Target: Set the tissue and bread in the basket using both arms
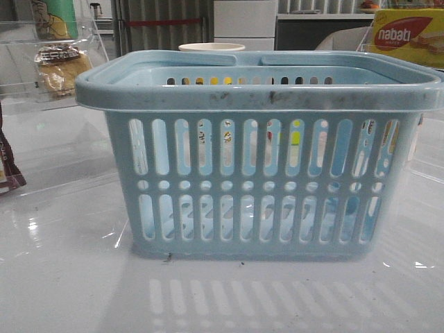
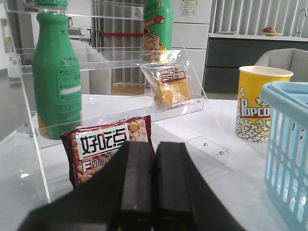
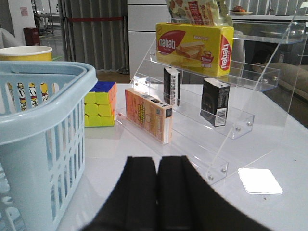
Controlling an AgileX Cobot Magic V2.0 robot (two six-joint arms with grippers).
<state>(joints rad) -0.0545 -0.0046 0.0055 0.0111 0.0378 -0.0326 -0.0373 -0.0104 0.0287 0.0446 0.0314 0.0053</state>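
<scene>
One basket (image 1: 257, 173) and one bread (image 2: 168, 86) pack show. Two green bottles (image 2: 57, 82), two black boxes (image 3: 214, 102), one popcorn cup (image 2: 257, 103) stand.

**Legible print on the shelves and table**

Yellow-red box (image 3: 195, 49), upper tier of the right-hand clear rack (image 3: 240, 126): "nabati" in white on a red oval, repeated on its end face; the same word shows on it in the front view. Yellow paper cup (image 2: 260, 103) beside the basket (image 2: 288, 154): "POPCORN", last letters hidden. Dark brown-red packet (image 2: 111, 147): large Chinese characters on white. Bread (image 2: 168, 86) label and green bottle (image 2: 57, 77) print: too small to read.
</scene>
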